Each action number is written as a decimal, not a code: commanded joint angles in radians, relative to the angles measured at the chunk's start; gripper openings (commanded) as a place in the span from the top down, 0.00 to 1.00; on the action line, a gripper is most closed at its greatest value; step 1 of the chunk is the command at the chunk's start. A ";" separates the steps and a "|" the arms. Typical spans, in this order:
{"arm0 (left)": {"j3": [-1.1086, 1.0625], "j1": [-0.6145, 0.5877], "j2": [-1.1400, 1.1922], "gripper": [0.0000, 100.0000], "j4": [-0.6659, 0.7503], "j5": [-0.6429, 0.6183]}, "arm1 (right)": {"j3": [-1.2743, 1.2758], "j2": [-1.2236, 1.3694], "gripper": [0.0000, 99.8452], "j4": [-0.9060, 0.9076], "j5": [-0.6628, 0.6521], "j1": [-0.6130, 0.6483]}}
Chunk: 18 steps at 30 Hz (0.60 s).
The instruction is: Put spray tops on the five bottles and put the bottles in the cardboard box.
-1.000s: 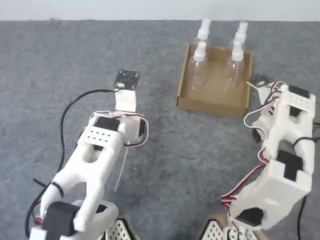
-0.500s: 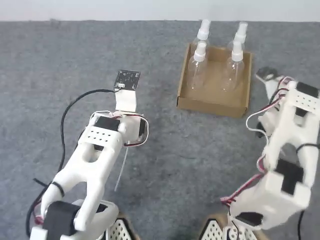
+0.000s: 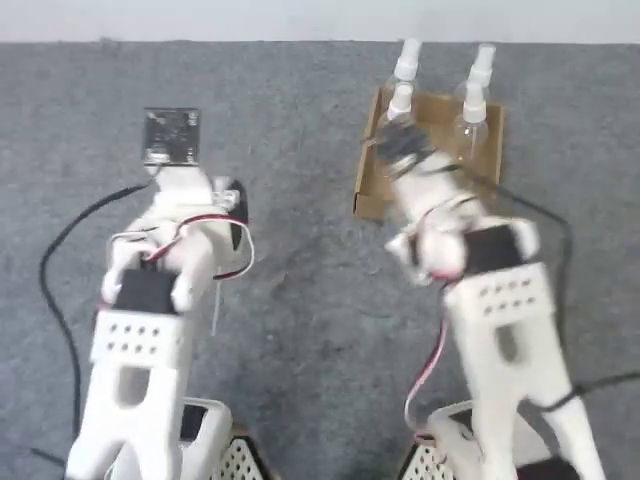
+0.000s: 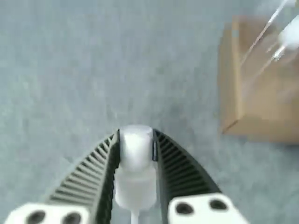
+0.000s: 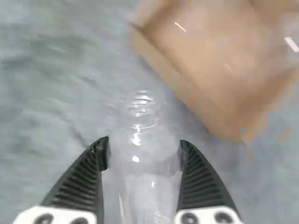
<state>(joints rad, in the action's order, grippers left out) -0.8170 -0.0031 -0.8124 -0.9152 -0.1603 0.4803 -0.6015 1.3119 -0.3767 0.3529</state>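
Left pincer point(image 4: 135, 136): I see it closed on a white spray top point(image 4: 134, 161), with a finger pressed to each side of it.
Right pincer point(image 5: 142, 143): it holds a clear bottle point(image 5: 140, 135) with a bare, open neck. The fingers look tight on its sides, though the see-through wall makes contact hard for me to judge.
Cardboard box point(image 3: 368, 200): it sits toward the far edge of the grey bench point(image 3: 320, 290), on the right arm's side.
Capped bottles point(image 3: 472, 120): four stand upright inside the box, two by two.
Box edges: from the right wrist I see the box's near wall and corner just beyond the bottle's mouth, not touching it. From above, the right arm's wrist overlaps the middle and right of the box's near side.
Open room: bare bench runs between the two arms and ahead of the spray top. The box stands well off to one side of the left pincer.
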 commanded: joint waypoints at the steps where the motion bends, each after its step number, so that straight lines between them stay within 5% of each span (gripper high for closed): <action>1: 0.231 0.002 -0.123 0.99 -0.129 0.029 | 0.044 -0.079 1.00 -0.084 0.100 0.196; 10: 0.591 0.003 -0.069 0.99 -0.213 -0.086 | 0.287 -0.091 1.00 -0.441 0.166 0.409; 18: 0.605 0.003 -0.061 0.99 -0.107 -0.206 | 0.319 -0.091 0.99 -0.542 0.250 0.478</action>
<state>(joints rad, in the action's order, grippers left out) -0.2417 -0.0031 -0.8846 -1.0748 -0.3138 0.8086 -0.6398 0.8255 -0.1603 0.8040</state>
